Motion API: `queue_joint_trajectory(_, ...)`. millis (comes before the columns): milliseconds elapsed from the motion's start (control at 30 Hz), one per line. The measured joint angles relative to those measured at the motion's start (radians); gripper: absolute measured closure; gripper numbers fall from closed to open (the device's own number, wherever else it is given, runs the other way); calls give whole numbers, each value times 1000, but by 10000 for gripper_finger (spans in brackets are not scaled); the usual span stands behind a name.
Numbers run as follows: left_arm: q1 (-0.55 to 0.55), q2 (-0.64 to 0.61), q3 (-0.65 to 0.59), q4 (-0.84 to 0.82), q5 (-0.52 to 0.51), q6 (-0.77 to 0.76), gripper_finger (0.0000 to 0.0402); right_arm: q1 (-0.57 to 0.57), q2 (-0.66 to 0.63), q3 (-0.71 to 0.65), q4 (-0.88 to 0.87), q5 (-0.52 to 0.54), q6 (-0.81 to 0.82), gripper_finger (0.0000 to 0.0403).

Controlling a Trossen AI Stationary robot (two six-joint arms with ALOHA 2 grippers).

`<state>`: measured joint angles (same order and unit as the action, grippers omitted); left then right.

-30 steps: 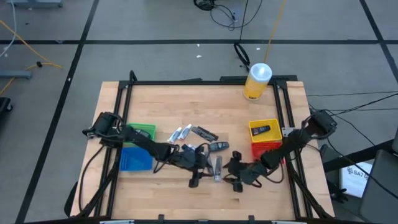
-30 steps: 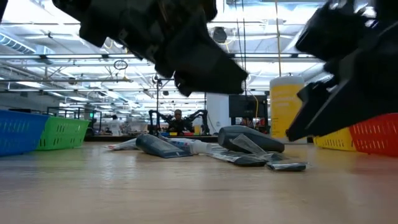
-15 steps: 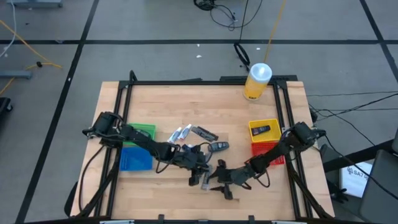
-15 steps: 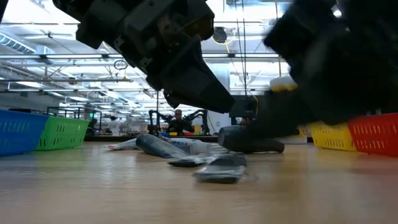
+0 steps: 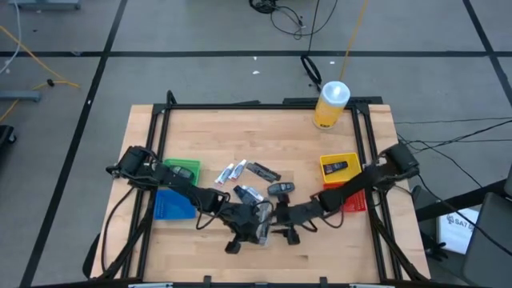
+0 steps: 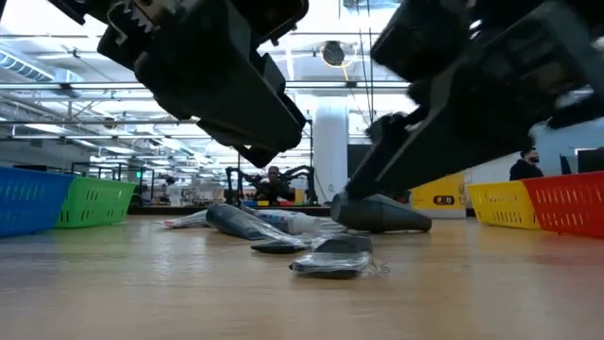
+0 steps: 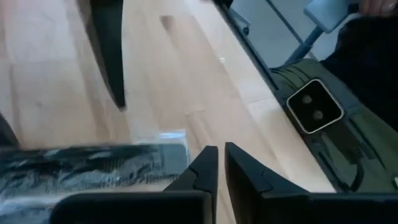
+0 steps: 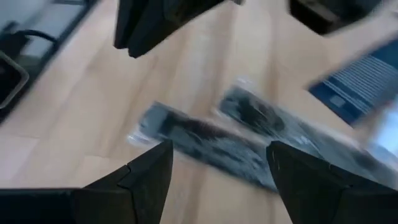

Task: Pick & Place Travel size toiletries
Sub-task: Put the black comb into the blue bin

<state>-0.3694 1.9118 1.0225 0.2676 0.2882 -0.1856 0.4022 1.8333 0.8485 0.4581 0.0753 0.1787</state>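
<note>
Sorting small toiletries into bins, early stage by the look of it. Going left to right in the high view: green bin (image 5: 182,170) with a dark item inside, blue bin (image 5: 174,205) below it, no contents I can make out. Mid-bench (image 5: 208,132) a loose cluster remains: white-and-blue tubes (image 5: 234,170), a dark flat packet (image 5: 262,171), another dark item (image 5: 280,189), plus packets near the bench's front. Yellow bin (image 5: 339,167) on the right holds one dark packet (image 5: 336,167); red bin (image 5: 353,202) is mostly hidden under the right arm. So a couple placed, most left.

Left tool (image 7: 216,169): fingers pinched nearly together, nothing between them in the left wrist view. A dark wrapped packet (image 7: 93,165) lies just beside the fingertips, to one side, not gripped. Looks like a missed or not-yet-made grasp.

Right tool (image 8: 217,163): jaws spread wide, empty, hovering over two dark foil packets (image 8: 205,134) lying flat on the bench between and ahead of its fingers. Low view shows packets (image 6: 330,260) resting on the wood, both arms above, no lift.

Big yellow bottle (image 5: 331,105) at the far edge, untouched.
</note>
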Motion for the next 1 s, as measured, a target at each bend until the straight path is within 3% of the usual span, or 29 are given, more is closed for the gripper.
queue_joint_trajectory(200, 2, 0, 0, 15, -17, -3, 393, -63, 44, 0, -39, -28, -48, 152)
queue_joint_trajectory(367, 2, -1, 0, 22, -110, -4, 381, -37, -8, 2, -219, -8, 97, 152)
queue_joint_trajectory(533, 1, -1, 0, 29, -201, -9, 387, 72, -90, -4, -376, 179, 334, 151)
queue_joint_trajectory(667, 1, 0, 0, 44, -227, -38, 399, 168, -111, -1, -290, 305, 316, 152)
queue_joint_trajectory(1000, 73, 100, -1, 57, -426, -310, 399, 224, -79, -1, -183, 291, 239, 181)
